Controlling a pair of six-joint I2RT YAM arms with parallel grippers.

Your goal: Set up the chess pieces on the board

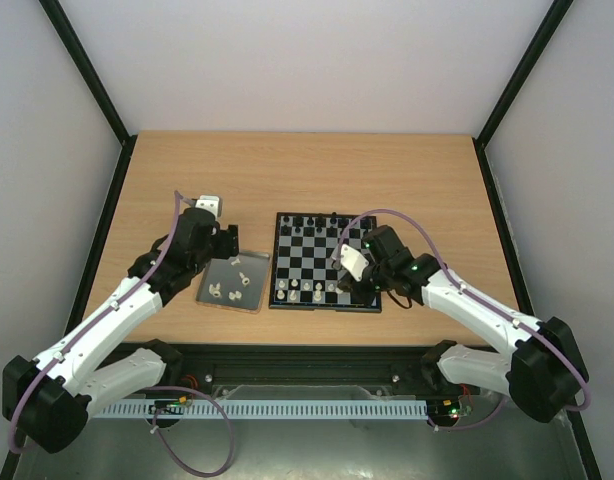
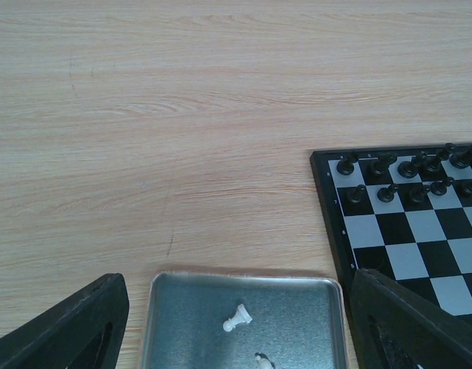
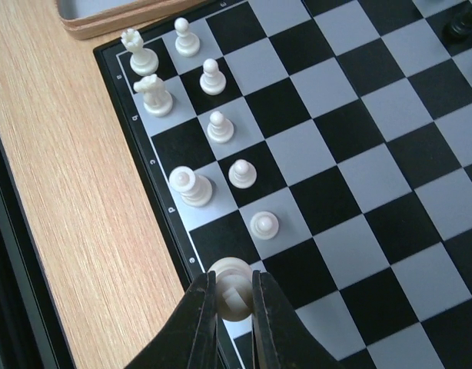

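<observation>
My right gripper [image 3: 234, 298] is shut on a cream chess piece [image 3: 233, 283], held over the board's [image 3: 351, 181] near edge row beside the rim. Several white pieces stand in the two rows along that edge, among them a rook [image 3: 138, 54], a knight [image 3: 153, 94] and a pawn [image 3: 264, 224]. From above, the right gripper [image 1: 345, 288] sits at the near right of the board [image 1: 317, 262]. My left gripper [image 2: 240, 280] hangs open above the grey tray [image 2: 182, 307], where a white pawn [image 2: 237, 317] lies on its side. Loose white pieces [image 1: 233, 293] lie in the tray [image 1: 209, 280].
Black pieces [image 2: 409, 167] fill the board's far rows [image 1: 317, 222]. The tray lies just left of the board, almost touching it. A small white housing [image 1: 208, 204] sits on the left gripper. Bare wood table [image 1: 387, 170] stretches beyond both.
</observation>
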